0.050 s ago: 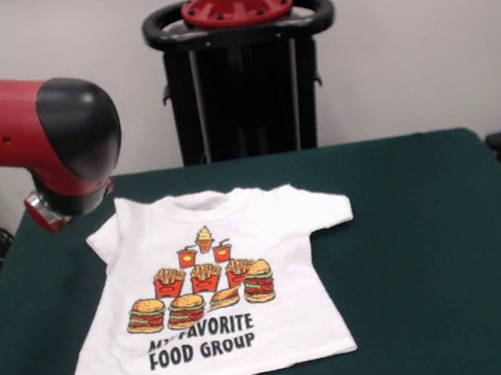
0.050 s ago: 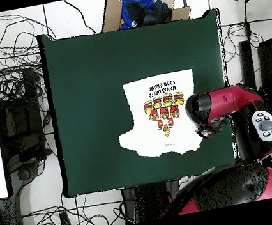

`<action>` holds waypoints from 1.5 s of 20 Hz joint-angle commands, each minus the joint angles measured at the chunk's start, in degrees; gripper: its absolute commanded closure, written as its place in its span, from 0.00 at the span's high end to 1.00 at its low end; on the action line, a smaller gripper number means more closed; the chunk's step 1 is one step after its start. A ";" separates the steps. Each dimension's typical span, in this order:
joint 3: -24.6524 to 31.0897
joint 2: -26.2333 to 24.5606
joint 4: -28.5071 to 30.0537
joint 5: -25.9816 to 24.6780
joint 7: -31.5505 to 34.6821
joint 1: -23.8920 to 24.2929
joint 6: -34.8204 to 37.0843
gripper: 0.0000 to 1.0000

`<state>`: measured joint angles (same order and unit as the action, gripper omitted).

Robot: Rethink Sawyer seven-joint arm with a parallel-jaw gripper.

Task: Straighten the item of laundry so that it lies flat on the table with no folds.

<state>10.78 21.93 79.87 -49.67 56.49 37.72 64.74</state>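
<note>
Front view: T-shirt point(image 1: 218, 287) lies print-up on the green table point(image 1: 429, 246), collar toward 12 o'clock, hem toward 6 o'clock. Body looks flat; the sleeve at 3 o'clock is spread out, the sleeve at 9 o'clock is in plain view beside my claw. Text "MY FAVORITE FOOD GROUP" readable, a slight ripple across "MY".

Overhead view: shirt point(image 2: 162, 110) sits toward the table's point(image 2: 85, 101) 4 o'clock area, my wrist point(image 2: 206, 110) over its 3 o'clock edge.

My claw: only a red end piece point(image 1: 47, 213) shows under the arm; released or clenched, I cannot tell.
</note>
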 commanded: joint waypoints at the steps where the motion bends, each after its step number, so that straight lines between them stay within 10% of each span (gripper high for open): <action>1: 0.00 -0.77 -1.82 -2.94 -7.58 -1.14 2.34 0.00; 30: 13.59 -0.58 7.12 6.90 -10.64 9.93 -8.34 0.00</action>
<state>16.14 21.31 81.49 -45.82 55.06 46.71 63.90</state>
